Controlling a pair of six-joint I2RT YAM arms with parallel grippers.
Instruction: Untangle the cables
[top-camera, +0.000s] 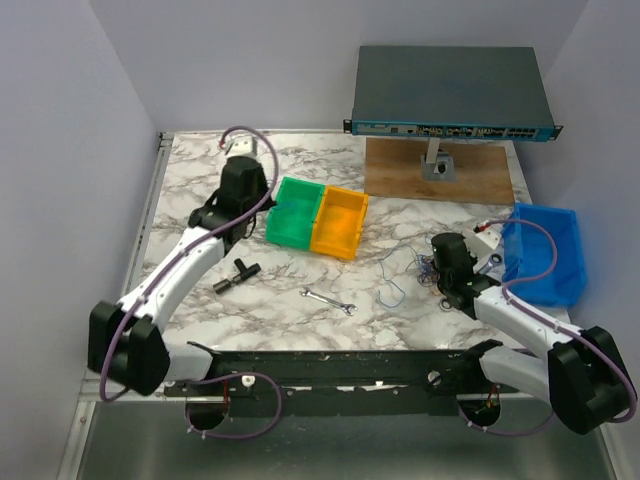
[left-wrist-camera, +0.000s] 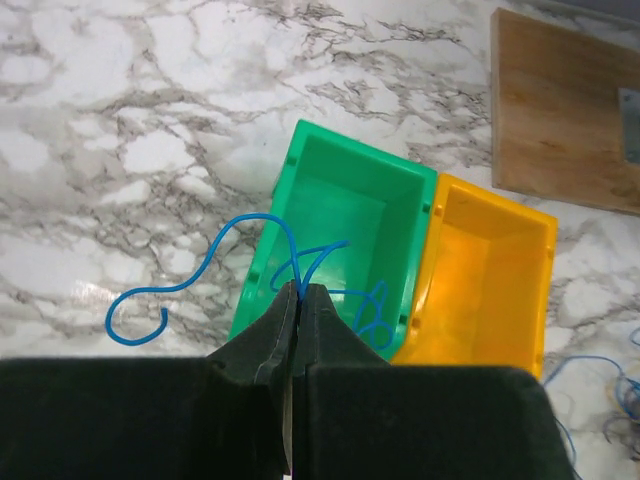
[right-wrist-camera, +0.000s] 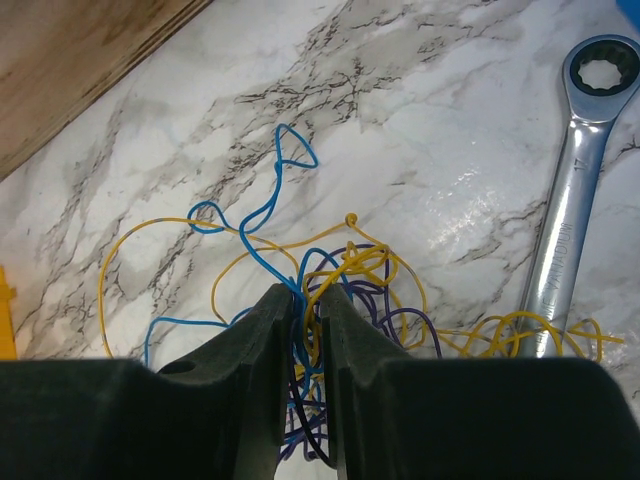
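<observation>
Though unclear from above, wrist views show left tool (left-wrist-camera: 298, 292) pinching blue wire (left-wrist-camera: 258, 215), right tool (right-wrist-camera: 305, 300) part open around cables (right-wrist-camera: 360, 263).

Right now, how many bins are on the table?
3: green bin and yellow bin side by side in the middle, blue bin at the right. None seems hidden.

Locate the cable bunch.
Top view, right of centre: the cable bunch lies between the yellow bin and blue bin, right pincer part open around it. Left pincer holds one blue wire.
</observation>
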